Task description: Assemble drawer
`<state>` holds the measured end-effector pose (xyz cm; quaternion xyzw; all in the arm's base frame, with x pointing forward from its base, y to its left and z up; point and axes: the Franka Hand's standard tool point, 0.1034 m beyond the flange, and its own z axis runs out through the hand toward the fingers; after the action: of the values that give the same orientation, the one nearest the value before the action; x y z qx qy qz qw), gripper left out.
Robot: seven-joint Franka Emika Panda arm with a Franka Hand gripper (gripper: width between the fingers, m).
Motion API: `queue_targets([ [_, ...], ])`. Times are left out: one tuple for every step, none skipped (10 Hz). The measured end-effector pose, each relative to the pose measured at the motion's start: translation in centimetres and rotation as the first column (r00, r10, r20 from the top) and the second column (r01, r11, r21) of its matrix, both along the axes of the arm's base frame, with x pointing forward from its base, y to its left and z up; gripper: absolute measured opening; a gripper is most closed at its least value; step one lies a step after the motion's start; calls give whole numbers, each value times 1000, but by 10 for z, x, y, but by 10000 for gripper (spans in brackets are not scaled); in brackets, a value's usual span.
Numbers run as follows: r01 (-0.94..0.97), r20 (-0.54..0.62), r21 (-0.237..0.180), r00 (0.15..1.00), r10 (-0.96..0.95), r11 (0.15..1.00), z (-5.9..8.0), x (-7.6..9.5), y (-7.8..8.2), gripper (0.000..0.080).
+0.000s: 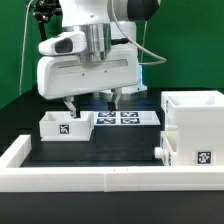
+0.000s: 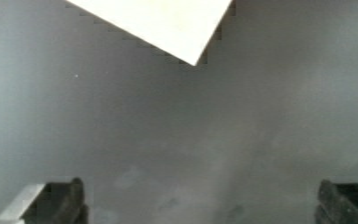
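**Hand [image 1: 92,103] spread wide over the mid-table [image 1: 110,146], tray and shell well apart**

I start at the exterior view's left. There the loose tray [image 1: 52,122] sits upright and open-topped on the table, toward that side's edge. A tag [image 1: 66,129] shows on the side facing the camera.

On the near side of the tray's far rim my hand hangs over the middle of the table, with its fingers [image 1: 113,98] pointing down and set far apart. I see nothing between them. The wrist view agrees: both fingers [image 2: 51,200] stand wide over bare grey table, holding nothing. A white corner [image 2: 167,25] pokes in ahead of them, but I cannot tell which part it belongs to.

Next comes the marker board [image 1: 122,118], lying flat mid-table, just beside the tray.

At the corner on the exterior view's right stands the shell [image 1: 195,120], tall and boxy, close behind the low wall [image 1: 100,178] along the near edge. It carries its own tag [image 1: 205,157] low on the front. A knob [image 1: 160,150] sticks out low on the side toward the tray. I cannot tell how far the part behind that knob is seated.
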<state>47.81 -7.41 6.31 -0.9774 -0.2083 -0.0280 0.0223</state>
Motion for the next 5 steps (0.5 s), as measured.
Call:
queue_targets([
  [62,-3,4,998,-62,998,0,0,1,649],
  [103,-6,7,995,-103,995,0,0,0,649],
  [275,-11,9,961,-275,961,0,-4,0,649],
  [353,-19,4,935,-353,936,-1,-8,1,649],
  [453,-39,-1,891,-452,892,-1,-11,1,649],
])
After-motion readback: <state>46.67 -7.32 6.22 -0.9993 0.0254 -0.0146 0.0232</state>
